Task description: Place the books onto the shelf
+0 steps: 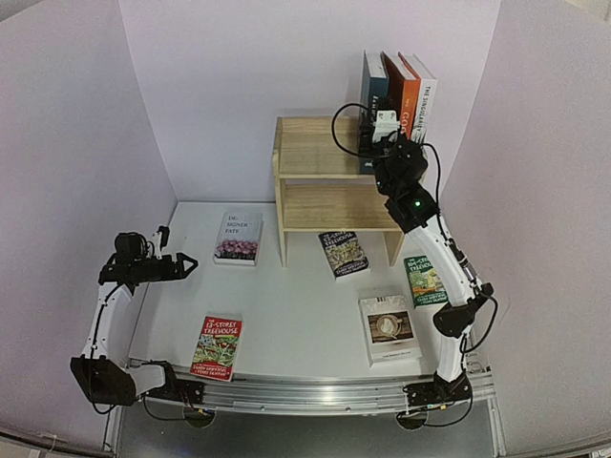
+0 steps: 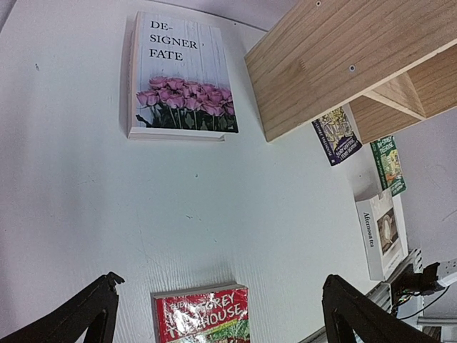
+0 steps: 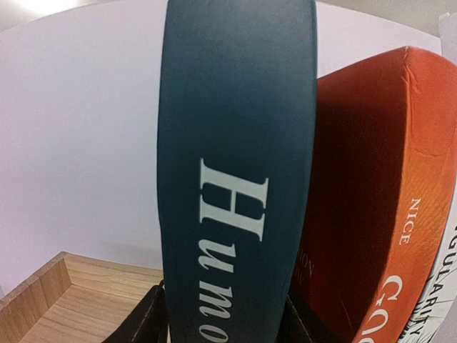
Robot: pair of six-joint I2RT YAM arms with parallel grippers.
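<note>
The pine shelf (image 1: 325, 205) (image 2: 321, 64) stands at the back of the table. On its top tier a navy book (image 1: 372, 95) (image 3: 235, 164) stands upright beside an orange book (image 1: 409, 95) (image 3: 385, 200) and a white one (image 1: 427, 95). My right gripper (image 1: 374, 143) (image 3: 225, 321) has a finger close on each side of the navy spine; whether they press it is unclear. My left gripper (image 1: 179, 251) (image 2: 221, 282) hangs wide open and empty over the left of the table, above a red Treehouse paperback (image 1: 217, 346) (image 2: 203, 314).
Lying flat on the table are a rose-cover book (image 1: 238, 237) (image 2: 182, 78), a dark Treehouse paperback (image 1: 344, 253) (image 2: 335, 134), a green one (image 1: 425, 279) (image 2: 388, 164) and a coffee-cup book (image 1: 389, 326) (image 2: 382, 232). White walls close in on three sides.
</note>
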